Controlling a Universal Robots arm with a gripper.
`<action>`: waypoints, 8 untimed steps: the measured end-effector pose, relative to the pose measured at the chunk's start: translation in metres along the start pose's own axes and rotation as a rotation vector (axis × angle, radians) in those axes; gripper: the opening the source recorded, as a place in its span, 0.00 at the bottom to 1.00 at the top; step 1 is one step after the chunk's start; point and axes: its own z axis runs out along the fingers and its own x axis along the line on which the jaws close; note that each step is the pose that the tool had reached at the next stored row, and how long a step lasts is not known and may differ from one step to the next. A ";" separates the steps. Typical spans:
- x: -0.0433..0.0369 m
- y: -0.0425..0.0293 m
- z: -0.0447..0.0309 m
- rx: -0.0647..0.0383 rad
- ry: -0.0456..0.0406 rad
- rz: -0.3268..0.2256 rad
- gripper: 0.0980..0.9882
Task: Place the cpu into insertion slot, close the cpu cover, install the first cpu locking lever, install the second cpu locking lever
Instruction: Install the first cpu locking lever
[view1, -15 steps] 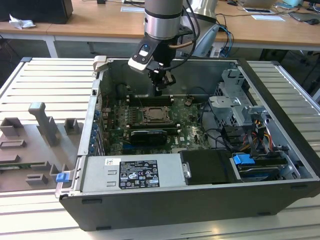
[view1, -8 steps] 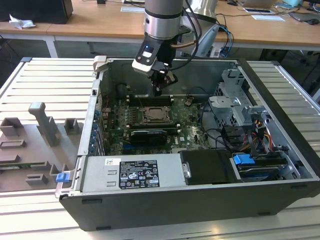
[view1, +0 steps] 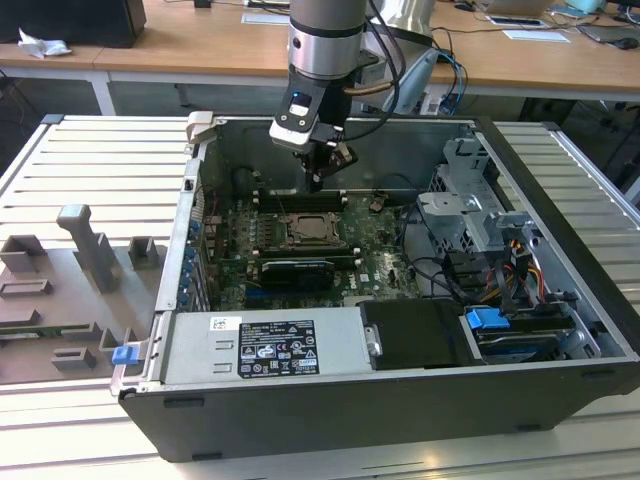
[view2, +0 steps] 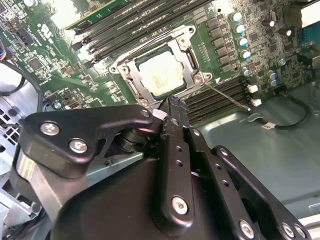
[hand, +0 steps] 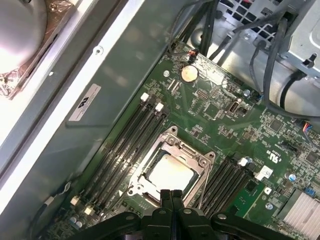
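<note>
cpu (hand: 170, 172) seated under lowered cpu cover (hand: 200, 160). Gripper (hand: 172, 192) fingers pressed together, empty, just over socket edge. Best to bear on the thin locking lever (view2: 227, 96) squarely and slowly, so the tip doesn't slip

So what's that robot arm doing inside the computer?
The robot arm's gripper hangs inside an open computer case, just above the insertion slot on the green board. The cpu already lies in the slot, and the cpu cover is folded down around it. The gripper's fingers are pressed together.
</note>
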 end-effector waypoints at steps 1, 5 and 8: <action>0.0000 0.0000 0.0000 0.000 0.0002 -0.005 0.01; 0.0000 0.0000 0.0000 0.001 0.0007 -0.027 0.01; 0.0000 0.0000 0.0000 0.001 0.0010 -0.043 0.01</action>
